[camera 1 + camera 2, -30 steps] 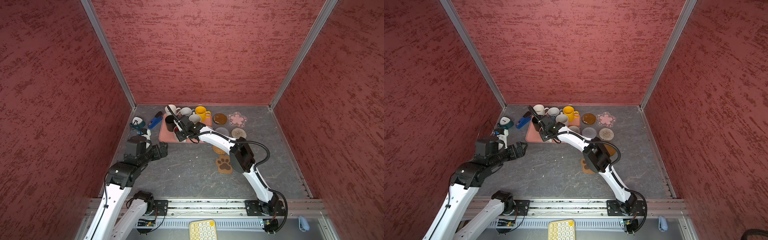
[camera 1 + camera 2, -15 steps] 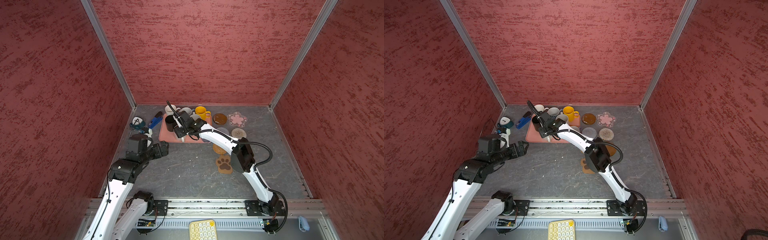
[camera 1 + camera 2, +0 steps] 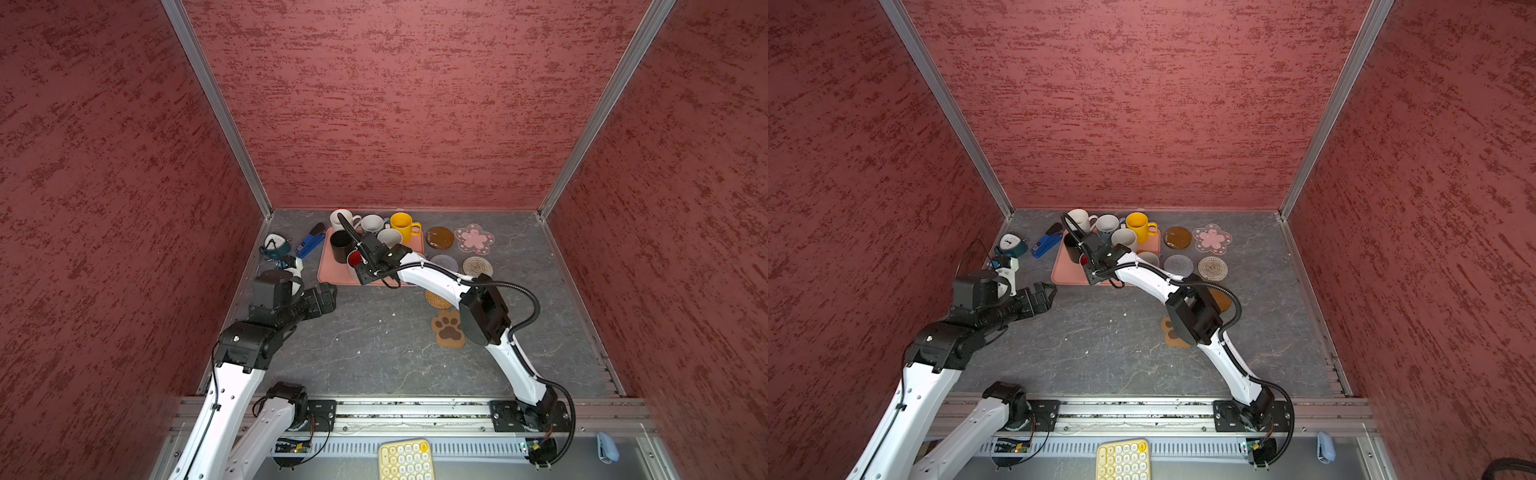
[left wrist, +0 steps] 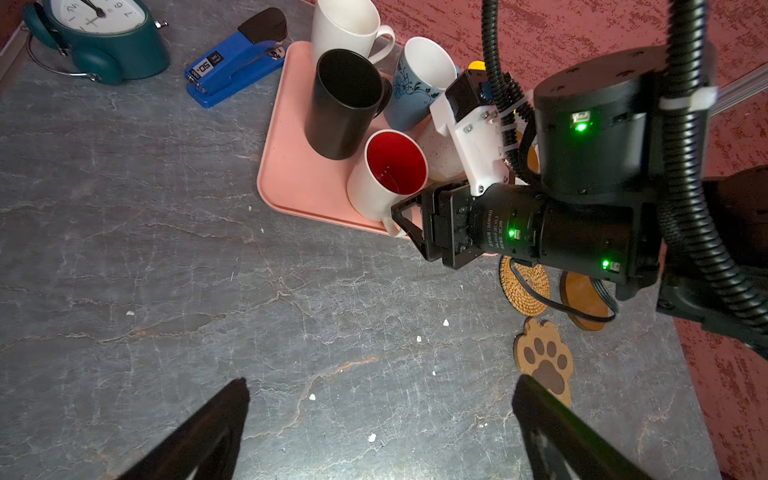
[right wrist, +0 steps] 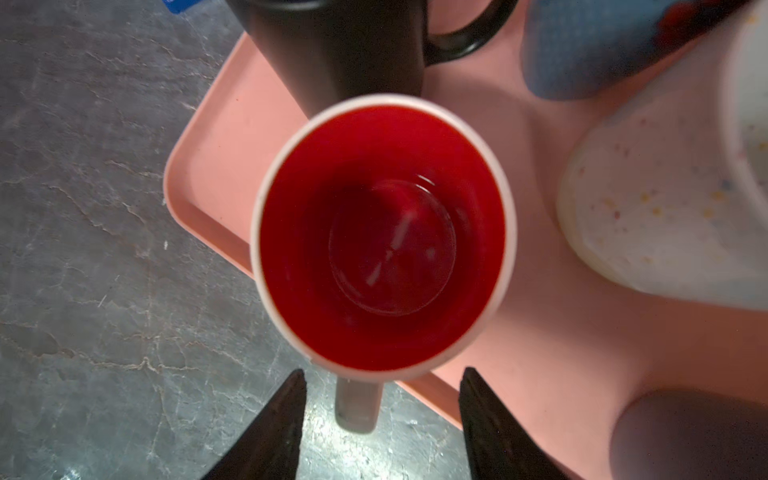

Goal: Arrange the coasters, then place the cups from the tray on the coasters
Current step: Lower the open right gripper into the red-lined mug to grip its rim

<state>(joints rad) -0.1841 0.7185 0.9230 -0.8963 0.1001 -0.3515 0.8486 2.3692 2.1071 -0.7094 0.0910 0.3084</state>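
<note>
Our right gripper holds its jaws apart, straddling the handle of the red-lined mug on the tray. A black mug and a speckled mug crowd close. Our left gripper gapes wide above the grey tabletop; red walls enclose us.

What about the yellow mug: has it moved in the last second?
No. The yellow mug sits where it did, at the far right corner of the tray, beside the brown coaster.

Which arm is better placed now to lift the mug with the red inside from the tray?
Right. The right gripper is open at the red-inside mug, its fingers on both sides of the handle. The left gripper hangs open over the table, apart from the tray.
</note>
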